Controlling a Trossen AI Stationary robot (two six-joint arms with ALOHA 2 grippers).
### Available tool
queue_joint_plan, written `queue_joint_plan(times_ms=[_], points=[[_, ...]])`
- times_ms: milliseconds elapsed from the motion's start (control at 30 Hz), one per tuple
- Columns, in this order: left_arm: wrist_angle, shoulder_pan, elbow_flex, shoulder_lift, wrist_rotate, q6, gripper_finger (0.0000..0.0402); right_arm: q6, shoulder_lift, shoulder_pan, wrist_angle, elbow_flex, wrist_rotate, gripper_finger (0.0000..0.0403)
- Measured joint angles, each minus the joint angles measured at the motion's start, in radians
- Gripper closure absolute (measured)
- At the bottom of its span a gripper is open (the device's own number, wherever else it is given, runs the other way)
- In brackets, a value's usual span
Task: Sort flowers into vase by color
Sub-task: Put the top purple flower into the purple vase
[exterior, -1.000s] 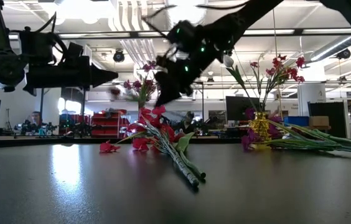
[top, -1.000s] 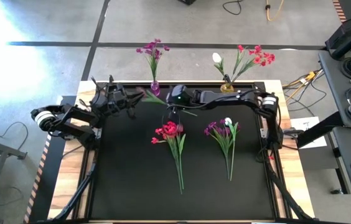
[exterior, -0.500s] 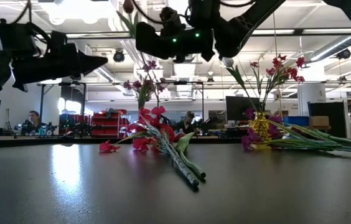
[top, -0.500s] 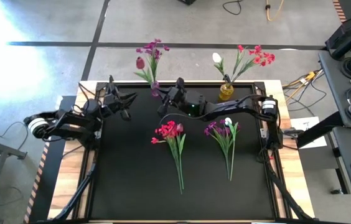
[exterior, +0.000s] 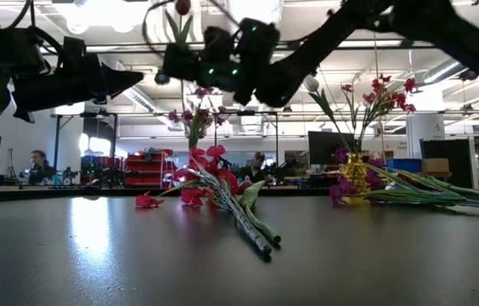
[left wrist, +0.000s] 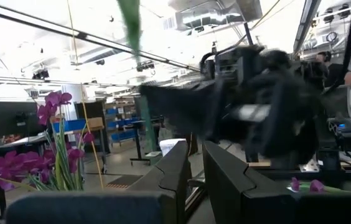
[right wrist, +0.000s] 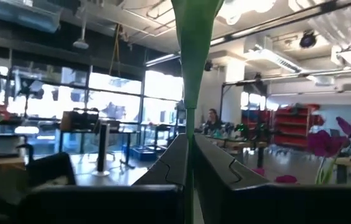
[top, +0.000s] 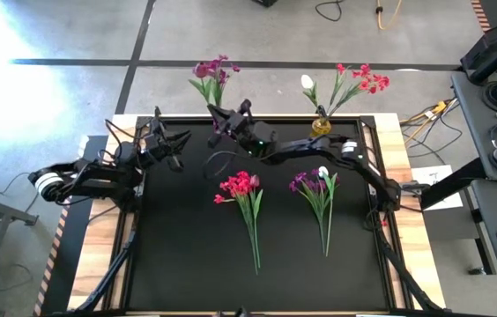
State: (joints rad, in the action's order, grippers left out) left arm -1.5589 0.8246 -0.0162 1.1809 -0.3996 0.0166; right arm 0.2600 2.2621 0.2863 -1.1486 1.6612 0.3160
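Note:
My right gripper [top: 219,117] is raised over the table's far edge, beside the purple bunch [top: 213,70] standing in its vase, and is shut on a flower stem. That flower [exterior: 177,25] rises above the fingers, its dark pink bud [exterior: 182,7] on top. My left gripper [top: 175,139] hovers to the left of it, shut and holding nothing. A red bunch [top: 241,185] and a purple bunch with a white bud [top: 317,183] lie flat on the black mat. A yellow vase [top: 321,126] holds red flowers and a white bud. My right gripper pinches the thin green stem [right wrist: 188,124] between its two fingers. The stem runs up out of the hold to a broad green leaf [right wrist: 194,37]. The flower is lifted clear of the table and stands roughly upright above the fingers.
The black mat [top: 187,238] has free room along its left side and near edge. The yellow vase [exterior: 354,170] stands at the far edge, right of my right gripper. My right arm [top: 319,145] stretches across the far part of the mat. People sit in the room beyond.
My right gripper has carried the flower up and toward the table's far left, to the purple bunch, and turned so that the stem went from lying nearly level to standing upright. My left gripper has drawn back toward the table's left edge.

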Motion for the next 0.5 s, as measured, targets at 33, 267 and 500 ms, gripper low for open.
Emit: queue_joint_plan(times_ms=[33,267,500], points=[[0.001,0.000,0.000,0.000,0.000,0.000,0.0365,0.017,0.030,0.006,0.004,0.037,0.001,0.0390],[0.005,0.000,0.000,0.006,0.000,0.001,0.0365,0.117,0.207,0.027,0.014,0.278,0.053,0.0390],[0.005,0.000,0.000,0.006,-0.001,0.000,0.0365,0.200,0.275,0.038,0.036,0.367,0.062,0.0390]])
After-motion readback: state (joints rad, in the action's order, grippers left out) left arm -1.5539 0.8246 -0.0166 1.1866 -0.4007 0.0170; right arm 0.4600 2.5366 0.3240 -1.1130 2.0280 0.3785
